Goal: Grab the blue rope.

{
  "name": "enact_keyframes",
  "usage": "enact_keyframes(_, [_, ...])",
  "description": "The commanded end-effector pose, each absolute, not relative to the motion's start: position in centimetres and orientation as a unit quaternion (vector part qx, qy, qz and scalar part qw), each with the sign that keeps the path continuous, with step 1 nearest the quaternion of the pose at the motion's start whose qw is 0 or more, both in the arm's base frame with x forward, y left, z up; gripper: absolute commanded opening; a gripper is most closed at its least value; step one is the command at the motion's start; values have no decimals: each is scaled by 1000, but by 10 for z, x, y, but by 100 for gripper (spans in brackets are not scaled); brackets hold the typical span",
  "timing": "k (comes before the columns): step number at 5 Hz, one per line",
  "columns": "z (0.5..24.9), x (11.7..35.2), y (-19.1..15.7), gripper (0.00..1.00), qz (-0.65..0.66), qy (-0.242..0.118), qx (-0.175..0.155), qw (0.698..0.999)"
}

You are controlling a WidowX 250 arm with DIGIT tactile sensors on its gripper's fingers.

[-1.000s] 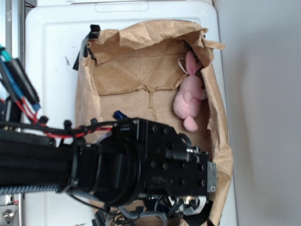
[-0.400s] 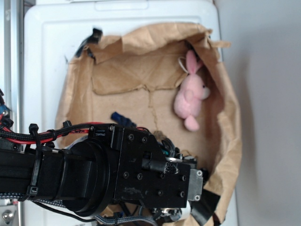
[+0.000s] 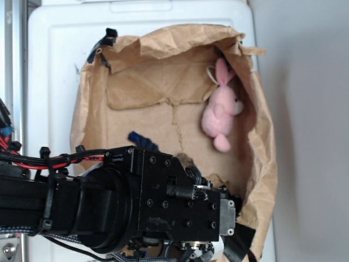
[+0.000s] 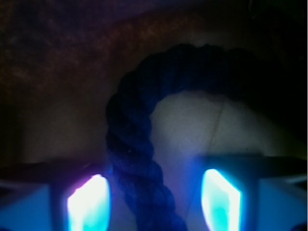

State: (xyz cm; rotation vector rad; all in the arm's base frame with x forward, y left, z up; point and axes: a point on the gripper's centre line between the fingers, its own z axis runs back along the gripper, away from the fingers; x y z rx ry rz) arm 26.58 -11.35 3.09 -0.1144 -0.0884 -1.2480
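Observation:
The blue rope (image 4: 137, 159) is a thick dark navy twisted strand. In the wrist view it runs up between my fingers and arches to the right. My gripper (image 4: 155, 202) is open and straddles it; the rope lies closer to the left finger (image 4: 89, 202) than to the right finger (image 4: 220, 199), with a gap on the right. In the exterior view only one rope end (image 3: 143, 141) shows on the paper bag floor, just above my black wrist housing (image 3: 174, 204). The housing hides the fingers and the rest of the rope.
The crumpled brown paper bag (image 3: 262, 164) lies open on a white bin lid (image 3: 60, 65). A pink plush bunny (image 3: 221, 114) lies against the bag's right wall. Black tape patches sit at the bag's upper left corner (image 3: 106, 41) and lower right (image 3: 240, 243).
My arm has shifted left and down towards the bag's lower part, uncovering more of the rope end. The bag's walls have spread a little. The bunny has barely moved.

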Motion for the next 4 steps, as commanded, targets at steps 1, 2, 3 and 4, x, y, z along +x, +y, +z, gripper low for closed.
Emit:
enact_keyframes(1, [73, 257, -83, 100, -619, -77, -49, 780])
enact_keyframes(2, [59, 255, -86, 100, -624, -62, -45, 778])
enact_keyframes(3, [48, 255, -91, 100, -625, -49, -51, 777])
enact_keyframes(4, [35, 236, -117, 100, -631, -43, -52, 773])
